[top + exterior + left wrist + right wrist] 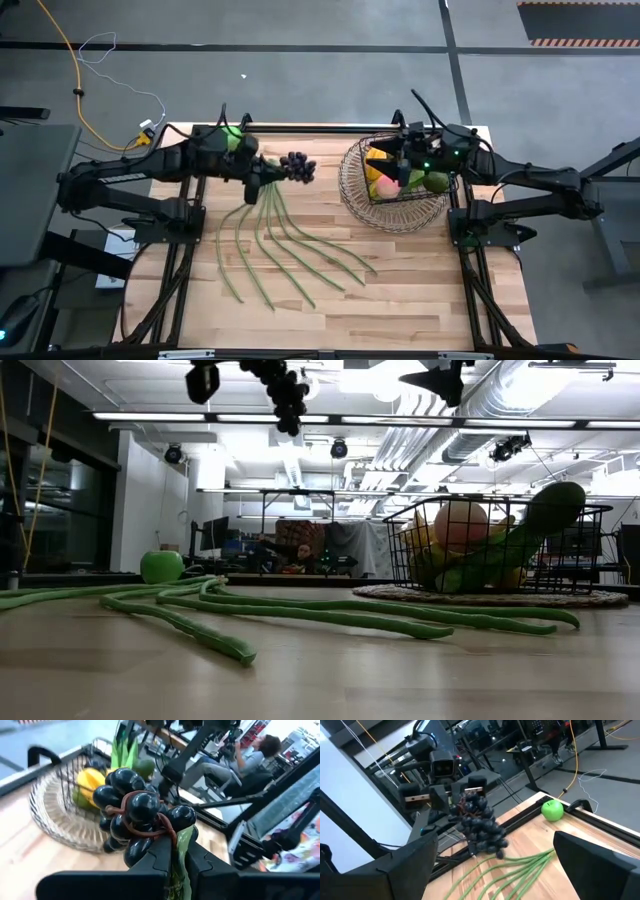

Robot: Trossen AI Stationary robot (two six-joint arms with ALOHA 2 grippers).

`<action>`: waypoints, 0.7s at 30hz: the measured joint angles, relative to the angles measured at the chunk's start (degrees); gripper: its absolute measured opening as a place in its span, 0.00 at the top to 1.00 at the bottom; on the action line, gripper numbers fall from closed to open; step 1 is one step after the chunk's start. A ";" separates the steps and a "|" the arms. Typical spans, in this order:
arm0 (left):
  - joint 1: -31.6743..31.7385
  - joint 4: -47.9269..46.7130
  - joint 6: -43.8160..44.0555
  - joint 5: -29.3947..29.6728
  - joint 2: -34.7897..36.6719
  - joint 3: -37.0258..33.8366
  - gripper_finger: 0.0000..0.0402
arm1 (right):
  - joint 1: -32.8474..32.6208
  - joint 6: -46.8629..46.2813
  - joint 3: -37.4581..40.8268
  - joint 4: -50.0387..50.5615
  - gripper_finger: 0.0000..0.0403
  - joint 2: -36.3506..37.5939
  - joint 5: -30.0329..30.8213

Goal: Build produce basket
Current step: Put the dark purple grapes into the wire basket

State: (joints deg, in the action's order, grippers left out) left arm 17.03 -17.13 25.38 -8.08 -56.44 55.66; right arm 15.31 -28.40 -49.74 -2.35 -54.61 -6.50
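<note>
My left gripper (272,170) is shut on a bunch of dark grapes (298,167), held in the air above the fanned-out long green beans (285,240) that lie flat on the wood. A green apple (161,566) sits on the table at the far left, beneath the left arm. The wire basket (360,200) stands at the far right and holds yellow, pink and green produce (400,180). My right gripper (400,152) hovers open over the basket's far side with nothing between its fingers (405,865). My left gripper pinches a green leafy tab at the stem end of the grapes (178,851) between its two fingers. The fingers come nearly level from the table's left. The bunch (135,815) juts out past the fingertips, lifted clear of the table and beans.
The beans' free ends reach toward the near edge (235,295). Bare wood lies between beans and basket (400,280). A person sits in the room beyond the table (260,750).
</note>
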 joint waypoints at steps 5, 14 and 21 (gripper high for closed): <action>1.51 4.48 -4.21 0.95 -1.18 -0.02 0.99 | 0.00 0.20 0.00 -1.78 0.04 -1.60 0.02; 2.68 8.16 -4.46 1.23 -4.33 -0.07 0.99 | 0.00 0.37 0.00 -2.63 0.04 -5.17 -0.68; 2.30 8.33 -3.55 1.03 -4.73 -0.07 0.99 | 0.00 1.42 0.00 -2.82 0.04 -4.93 -0.66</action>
State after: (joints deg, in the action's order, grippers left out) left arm 19.33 -8.80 21.82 -7.05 -61.17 55.59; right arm 15.31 -26.98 -49.74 -5.17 -59.55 -7.16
